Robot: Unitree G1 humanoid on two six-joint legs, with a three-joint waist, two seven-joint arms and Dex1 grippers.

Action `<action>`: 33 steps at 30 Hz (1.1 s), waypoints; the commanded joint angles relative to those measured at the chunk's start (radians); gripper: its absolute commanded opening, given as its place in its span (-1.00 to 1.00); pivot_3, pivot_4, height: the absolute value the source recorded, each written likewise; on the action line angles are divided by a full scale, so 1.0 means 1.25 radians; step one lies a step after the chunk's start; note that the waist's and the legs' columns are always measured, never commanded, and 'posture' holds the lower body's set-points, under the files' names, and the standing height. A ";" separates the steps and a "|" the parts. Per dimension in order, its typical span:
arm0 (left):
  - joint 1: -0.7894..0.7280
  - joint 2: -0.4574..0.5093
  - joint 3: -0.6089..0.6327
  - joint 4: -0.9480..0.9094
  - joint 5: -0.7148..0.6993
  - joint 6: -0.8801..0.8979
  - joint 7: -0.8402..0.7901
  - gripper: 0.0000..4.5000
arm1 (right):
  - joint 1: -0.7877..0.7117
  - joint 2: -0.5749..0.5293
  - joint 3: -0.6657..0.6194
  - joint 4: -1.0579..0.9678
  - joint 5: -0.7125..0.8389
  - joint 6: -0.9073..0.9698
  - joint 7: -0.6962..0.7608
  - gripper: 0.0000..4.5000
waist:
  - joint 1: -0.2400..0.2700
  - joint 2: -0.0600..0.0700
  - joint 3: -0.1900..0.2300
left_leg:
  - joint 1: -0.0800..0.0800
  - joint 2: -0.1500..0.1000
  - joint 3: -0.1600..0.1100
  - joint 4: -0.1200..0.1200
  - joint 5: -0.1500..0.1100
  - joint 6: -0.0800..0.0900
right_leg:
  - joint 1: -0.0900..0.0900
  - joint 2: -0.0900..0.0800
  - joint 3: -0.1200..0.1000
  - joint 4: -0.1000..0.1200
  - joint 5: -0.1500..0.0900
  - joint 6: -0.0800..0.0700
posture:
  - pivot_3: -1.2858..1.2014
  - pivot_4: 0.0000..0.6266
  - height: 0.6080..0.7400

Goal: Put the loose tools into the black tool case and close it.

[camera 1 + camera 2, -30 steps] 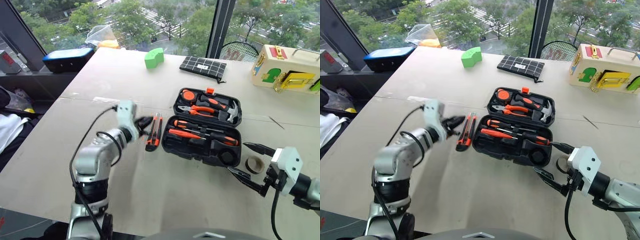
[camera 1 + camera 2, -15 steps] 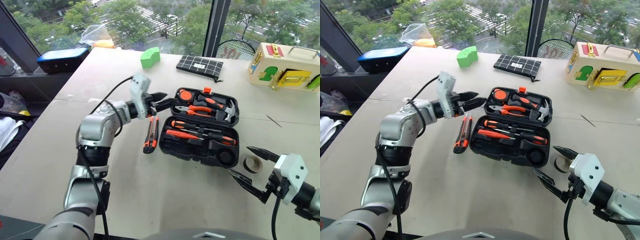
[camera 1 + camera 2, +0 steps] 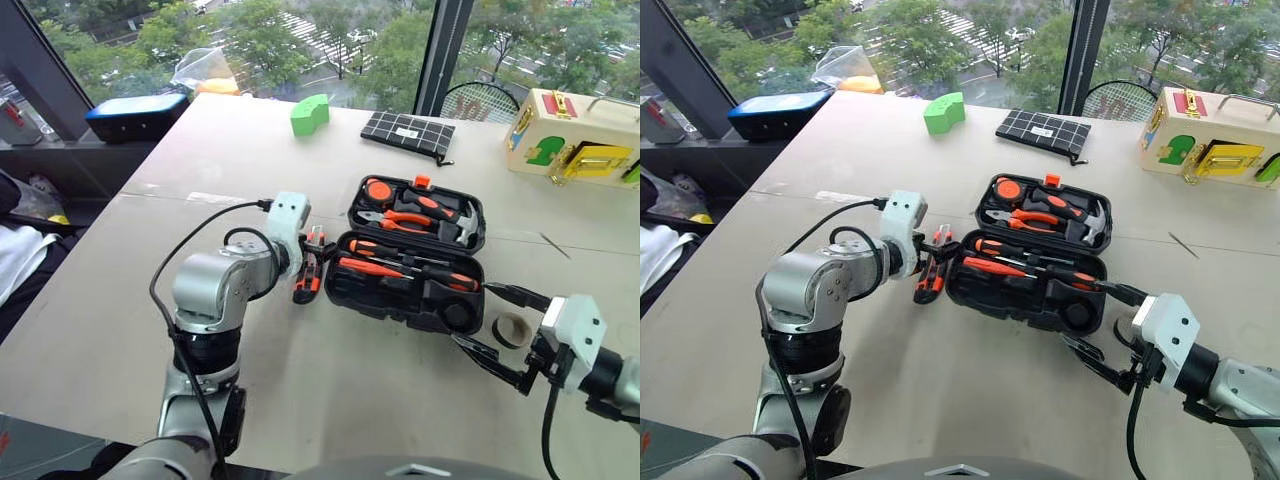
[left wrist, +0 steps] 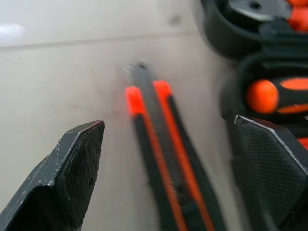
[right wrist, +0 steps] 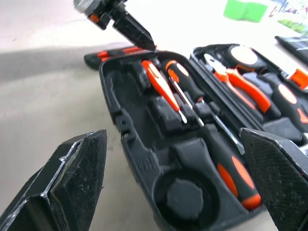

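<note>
The black tool case (image 3: 345,262) lies open mid-table, with two orange-and-black screwdrivers (image 3: 400,271) in its base. Hammer, pliers and tape measure sit in the lid (image 3: 420,208). The orange-black utility knife (image 3: 307,277) lies on the table just left of the case. My left gripper (image 3: 313,252) points down over the knife's far end, open; in the left wrist view the knife (image 4: 163,159) lies between the fingers (image 4: 77,159) without touching them. My right gripper (image 3: 497,328) stands open at the case's right front corner. The small tape roll (image 3: 512,328) lies beside it.
At the table's far side lie a green block (image 3: 309,114), a flat black checked pouch (image 3: 406,132) and a cream wooden box (image 3: 575,148). A blue-topped box (image 3: 137,112) sits beyond the table's left far corner.
My left gripper rose toward the case lid, then swung down over the utility knife, and its fingers spread from nearly shut to wide open. The right arm stayed still.
</note>
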 commanded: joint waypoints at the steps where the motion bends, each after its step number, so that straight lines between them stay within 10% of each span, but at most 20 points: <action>1: 0.019 -0.012 -0.017 0.000 0.035 0.070 0.049 0.97 | -0.005 -0.024 -0.058 -0.016 0.050 0.019 0.024 1.00 | -0.001 0.002 -0.001 | 0.000 0.000 0.000 -0.001 0.000 0.000 | 0.000 0.000 0.000 0.000 0.000 0.000 | 0.03 -0.52 1.00; 16: 0.017 -0.144 0.141 0.007 0.114 -0.026 0.141 0.97 | 0.003 -0.052 -0.100 -0.026 0.082 0.055 0.042 1.00 | -0.001 0.003 -0.005 | 0.001 0.000 0.001 0.000 0.000 0.000 | 0.000 0.000 0.001 0.001 0.000 0.000 | 0.03 -0.52 1.00; 29: 0.017 -0.160 0.058 0.046 0.095 0.029 0.093 0.97 | -0.032 -0.060 -0.098 -0.016 0.081 0.069 0.046 1.00 | 0.001 0.002 -0.004 | 0.000 0.000 0.001 0.000 0.000 0.000 | 0.000 0.000 0.001 -0.001 0.000 0.000 | 0.03 -0.52 1.00; 33: 0.023 -0.151 0.035 0.068 0.092 0.047 0.080 0.45 | -0.030 -0.061 -0.105 -0.021 0.082 0.074 0.047 1.00 | 0.002 0.002 -0.004 | 0.000 -0.001 0.001 0.000 0.000 0.000 | 0.000 -0.001 0.001 -0.001 0.000 0.000 | 0.03 -0.52 1.00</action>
